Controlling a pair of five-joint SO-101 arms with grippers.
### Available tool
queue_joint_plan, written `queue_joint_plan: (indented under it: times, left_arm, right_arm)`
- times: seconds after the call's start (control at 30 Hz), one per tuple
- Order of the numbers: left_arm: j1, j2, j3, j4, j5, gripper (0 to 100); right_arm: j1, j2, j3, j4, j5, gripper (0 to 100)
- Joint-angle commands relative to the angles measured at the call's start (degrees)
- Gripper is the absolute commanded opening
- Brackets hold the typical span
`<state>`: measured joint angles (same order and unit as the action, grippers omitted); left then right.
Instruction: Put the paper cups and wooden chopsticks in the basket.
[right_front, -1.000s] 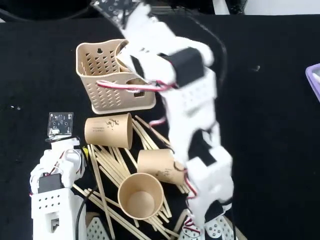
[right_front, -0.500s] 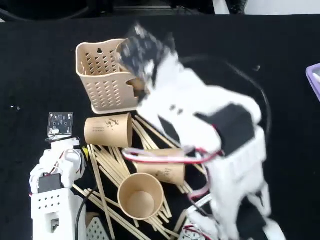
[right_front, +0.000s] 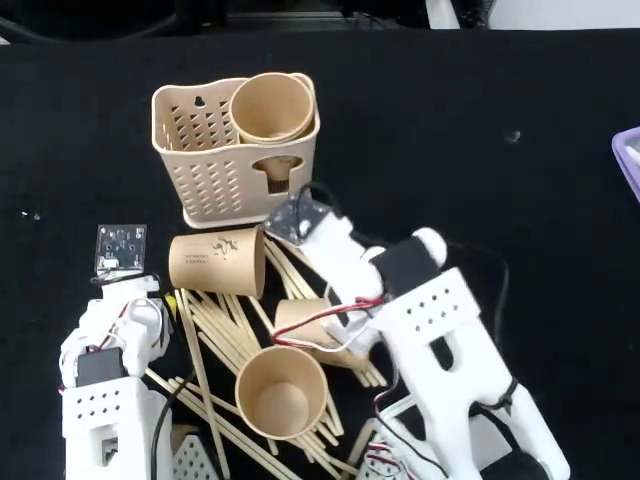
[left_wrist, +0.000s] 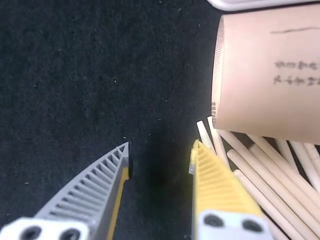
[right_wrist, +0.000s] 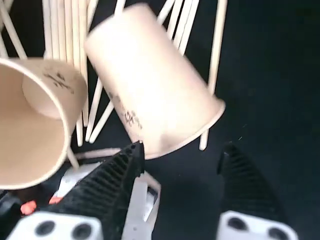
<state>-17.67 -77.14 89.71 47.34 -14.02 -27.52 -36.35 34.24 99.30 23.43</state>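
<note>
Location type: a robotics test bench in a lab or workshop. The table (right_front: 560, 250) is covered with black cloth, which lies directly beneath the parted jaws of the left gripper (left_wrist: 160, 150); the left arm (right_front: 105, 390) and right arm (right_front: 440, 330) are white printed shells with perforated housings and exposed red and white wiring (right_front: 320, 338). A bare circuit board (right_front: 121, 249) is mounted on the left arm
</note>
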Motion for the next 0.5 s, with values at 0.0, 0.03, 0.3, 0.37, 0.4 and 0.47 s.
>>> queue_joint_plan:
  times: [0.0,0.03,0.3,0.37,0.4,0.47]
  left_arm:
    - [-0.1,-0.5,-0.3,-1.2,0.8,20]
    - [-0.1,-0.5,-0.3,-1.3,0.8,20]
    - [-0.1,-0.5,-0.3,-1.3,0.8,20]
    - [-0.1,-0.5,-0.3,-1.3,0.8,20]
    - [-0.1,-0.5,-0.3,-1.3,0.7,20]
    - [-0.1,-0.5,-0.3,-1.3,0.7,20]
  right_arm:
    - [1.4,-2.1,1.6,0.8,-0.2,25.1]
    - [1.4,-2.1,2.1,0.8,-0.2,25.1]
    - [-0.9,-2.0,2.7,0.7,0.0,25.0]
    - [-4.0,-2.0,2.8,0.5,0.0,25.0]
    - [-5.7,-2.0,2.8,0.4,-0.2,25.0]
    - [-8.2,-2.0,2.8,0.4,-0.6,25.0]
